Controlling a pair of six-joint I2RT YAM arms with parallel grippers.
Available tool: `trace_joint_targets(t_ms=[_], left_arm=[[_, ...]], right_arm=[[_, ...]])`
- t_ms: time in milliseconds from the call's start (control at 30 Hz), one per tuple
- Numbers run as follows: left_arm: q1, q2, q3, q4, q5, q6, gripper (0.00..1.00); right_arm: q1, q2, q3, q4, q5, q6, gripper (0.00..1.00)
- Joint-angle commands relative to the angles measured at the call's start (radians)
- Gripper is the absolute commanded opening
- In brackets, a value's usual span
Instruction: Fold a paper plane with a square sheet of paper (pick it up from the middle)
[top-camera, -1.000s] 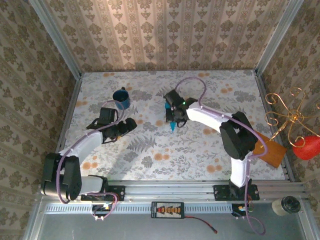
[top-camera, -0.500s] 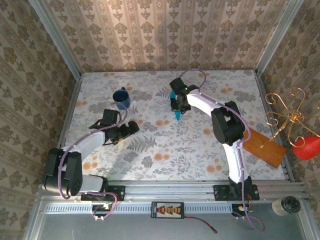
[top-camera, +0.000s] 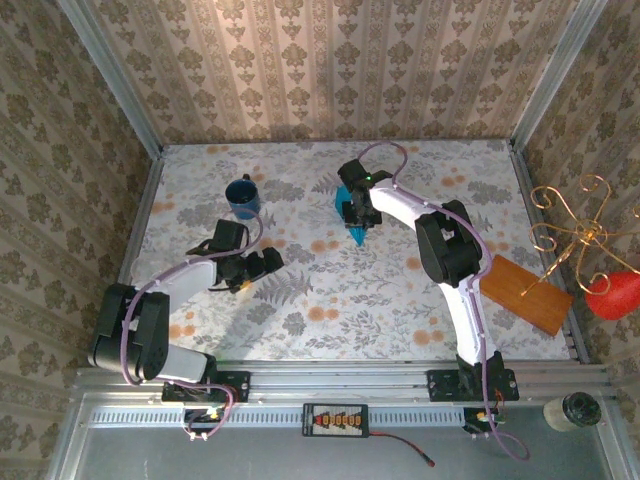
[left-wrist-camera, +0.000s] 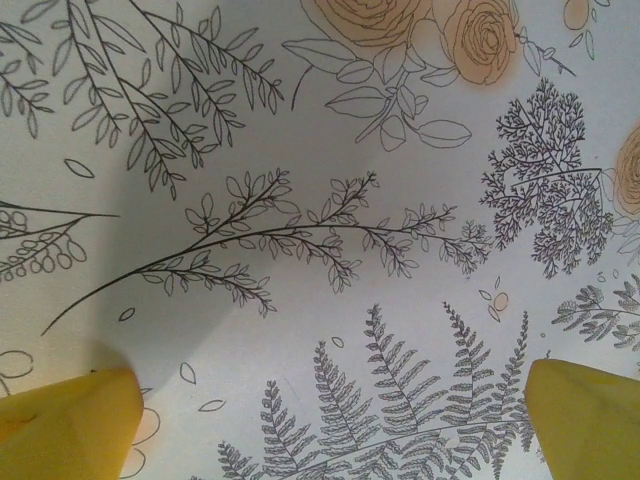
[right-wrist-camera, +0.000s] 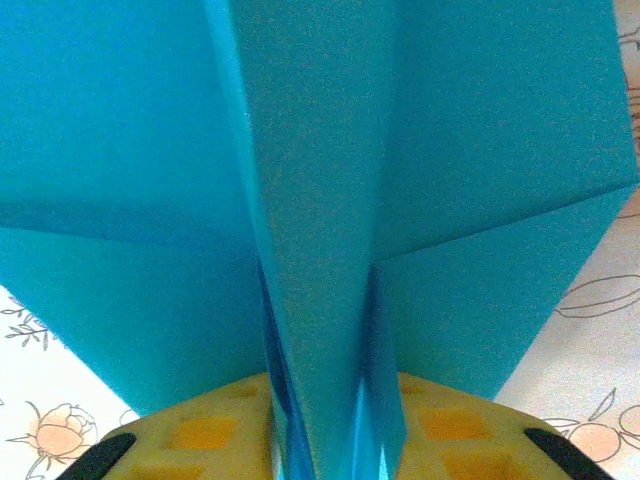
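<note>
One finished dart, taken by its keel at the far middle of the worktop

One thing mattered here: the thin turquoise-blue paper plane (top-camera: 356, 232), a pointed dart with a centre crease. It was at the far middle of the floral-printed worktop (top-camera: 400, 300), nose pointing toward the arms, and the right tool (top-camera: 354, 208) sat directly over it.

Seen from the right wrist, the paper plane (right-wrist-camera: 330, 200) spread both wings outward. Its folded keel ran down between the two yellow pads (right-wrist-camera: 200, 432). That hold made sense, since the keel was the one stiff, doubled part and taking it there spared the wings from crushing. The keel's layers stood slightly apart. I could not tell whether the pads were pinching them or merely flanking them, nor whether the dart rested on the worktop or hung just above it.

The left tool (top-camera: 265, 263) was at the left-middle of the worktop, well apart from the plane. It was released, with its yellow fingers (left-wrist-camera: 70, 425) spread wide over bare print and nothing between them. In my judgement it was parked aside because the folding looked complete.

The dark blue round mug (top-camera: 242, 196) stood beyond it. The orange-brown flat board (top-camera: 525, 295) lay at the right edge. Both were well clear of the dart.
</note>
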Motion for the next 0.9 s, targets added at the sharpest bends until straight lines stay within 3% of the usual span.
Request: trace_joint_targets(t_ms=[0, 533, 867], left_arm=[[-0.011, 0.021, 0.019, 0.023, -0.011, 0.011, 1.0], [-0.017, 0.034, 0.025, 0.021, -0.018, 0.012, 1.0], [-0.017, 0.037, 0.036, 0.009, -0.022, 0.021, 1.0]], right_arm=[[-0.002, 0.028, 0.011, -0.049, 0.045, 0.003, 0.34], [0.005, 0.059, 0.021, -0.058, 0.16, 0.053, 0.51], [-0.007, 0.084, 0.058, -0.013, 0.085, 0.098, 0.53]])
